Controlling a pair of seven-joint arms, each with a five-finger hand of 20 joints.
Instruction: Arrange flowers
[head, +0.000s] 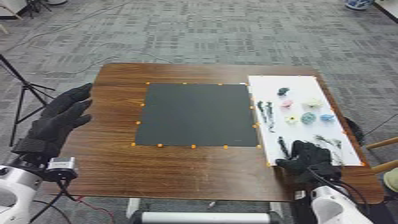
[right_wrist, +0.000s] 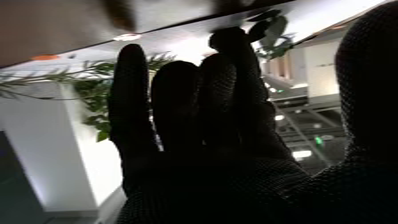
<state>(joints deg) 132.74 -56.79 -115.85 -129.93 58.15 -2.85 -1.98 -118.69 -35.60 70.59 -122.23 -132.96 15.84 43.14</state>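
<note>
The right hand (head: 307, 156), fingers partly curled, is at the near end of the white sheet (head: 284, 86) on the table's (head: 204, 172) right, perhaps touching a leafy sprig (right_wrist: 276, 31). Flowers (head: 308, 118) lie farther up that sheet. The left hand (head: 55, 120), fingers extended, hangs by the table's left edge.

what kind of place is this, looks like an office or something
Probably a robotics lab or test room in an office-like space: patterned grey carpet, a black tripod on the floor, and the robot's gloved left hand by a wooden table.
</note>
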